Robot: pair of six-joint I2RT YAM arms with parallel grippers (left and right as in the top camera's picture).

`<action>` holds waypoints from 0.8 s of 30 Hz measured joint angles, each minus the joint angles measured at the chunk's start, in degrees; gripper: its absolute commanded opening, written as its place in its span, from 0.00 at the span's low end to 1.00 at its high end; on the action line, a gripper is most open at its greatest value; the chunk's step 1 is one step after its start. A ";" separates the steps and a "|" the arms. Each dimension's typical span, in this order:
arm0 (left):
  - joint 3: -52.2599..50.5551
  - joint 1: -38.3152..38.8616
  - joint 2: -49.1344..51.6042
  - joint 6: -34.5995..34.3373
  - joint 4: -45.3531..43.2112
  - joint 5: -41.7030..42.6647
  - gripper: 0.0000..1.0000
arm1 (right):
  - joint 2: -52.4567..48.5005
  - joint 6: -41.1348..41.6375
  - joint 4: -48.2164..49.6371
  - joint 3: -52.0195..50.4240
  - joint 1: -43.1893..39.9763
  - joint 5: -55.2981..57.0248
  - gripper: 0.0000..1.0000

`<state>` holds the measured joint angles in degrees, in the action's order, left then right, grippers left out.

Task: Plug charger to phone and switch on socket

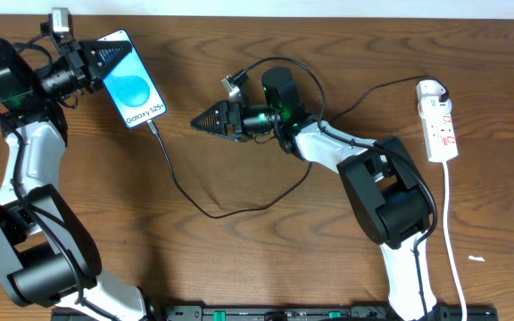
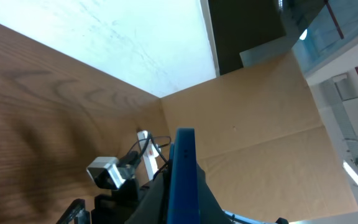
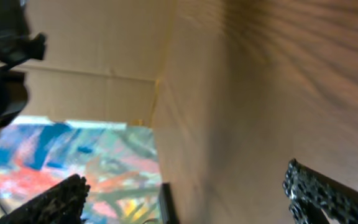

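The phone (image 1: 130,78) with its blue screen is held at the far left of the table by my left gripper (image 1: 96,61), which is shut on its upper end. In the left wrist view the phone's blue edge (image 2: 184,174) stands between the jaws. The charger's black cable (image 1: 178,189) has its tip at the phone's lower end and loops across the table to a white adapter (image 1: 430,88) on the socket (image 1: 442,127) at the far right. My right gripper (image 1: 198,120) is open and empty, pointing left, a short way right of the phone.
The socket's white cord (image 1: 451,223) runs toward the front edge at the right. A small white scrap (image 1: 476,259) lies near it. A black rail (image 1: 266,313) lines the front edge. The cable also passes under my right arm (image 1: 279,85).
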<state>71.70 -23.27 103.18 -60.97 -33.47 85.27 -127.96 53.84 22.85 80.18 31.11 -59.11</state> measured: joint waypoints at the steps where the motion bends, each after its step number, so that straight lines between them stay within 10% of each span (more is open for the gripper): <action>1: 0.00 0.00 0.00 -0.02 0.00 0.00 0.07 | 0.09 -0.83 -1.51 -0.02 -0.04 0.66 0.99; 24: 0.00 0.00 0.00 1.14 0.50 0.15 0.07 | 22.77 -18.14 -47.65 0.24 -3.32 40.46 0.99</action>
<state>71.70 -23.27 103.18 -59.83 -32.97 85.43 -105.19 35.70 -24.80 80.42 27.79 -18.65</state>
